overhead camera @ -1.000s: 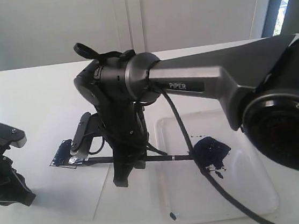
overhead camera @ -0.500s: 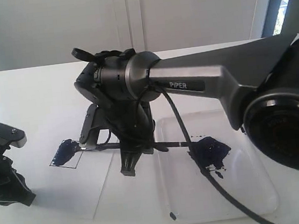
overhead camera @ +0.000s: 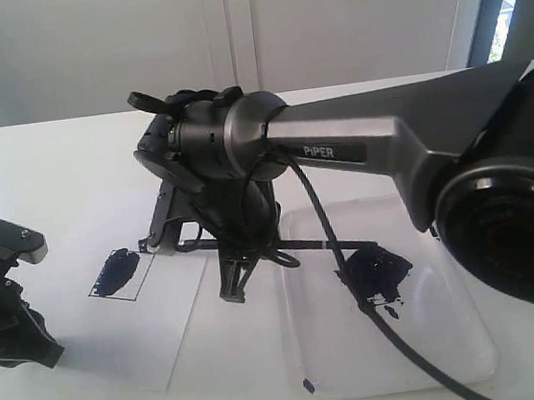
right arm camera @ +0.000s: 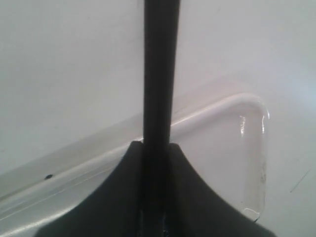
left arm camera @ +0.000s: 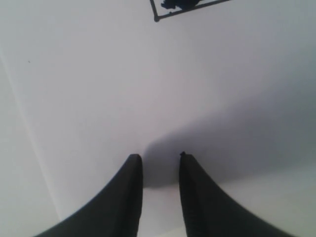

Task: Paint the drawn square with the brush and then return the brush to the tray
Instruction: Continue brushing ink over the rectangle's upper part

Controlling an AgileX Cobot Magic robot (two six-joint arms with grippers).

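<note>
Black and slender, the brush (overhead camera: 319, 245) looks light, stiff and slick, sensibly pinched mid-handle by the right gripper's (right arm camera: 156, 145) nearly closed fingers above the tray's (overhead camera: 435, 321) left rim, mid-tabletop, while the left gripper's (left arm camera: 158, 157) fingers stand slightly apart, empty.

Exterior camera: sits high and close behind the right arm (overhead camera: 385, 138), whose housing fills 3 to 5 o'clock. It faces across the table (overhead camera: 51, 167) toward a white wall (overhead camera: 86, 47).

Left wrist camera: near, looks steeply down past the left gripper (left arm camera: 158, 158) onto the paper sheet (left arm camera: 148, 89). It shares the drawn square (left arm camera: 182, 7) with the exterior view, where it lies at 8 o'clock.

Right wrist camera: very near, sights along the right gripper (right arm camera: 157, 148) and brush (right arm camera: 159, 74) onto the tray (right arm camera: 217, 111) corner. The exterior view shows that tray at 5 o'clock.
</note>
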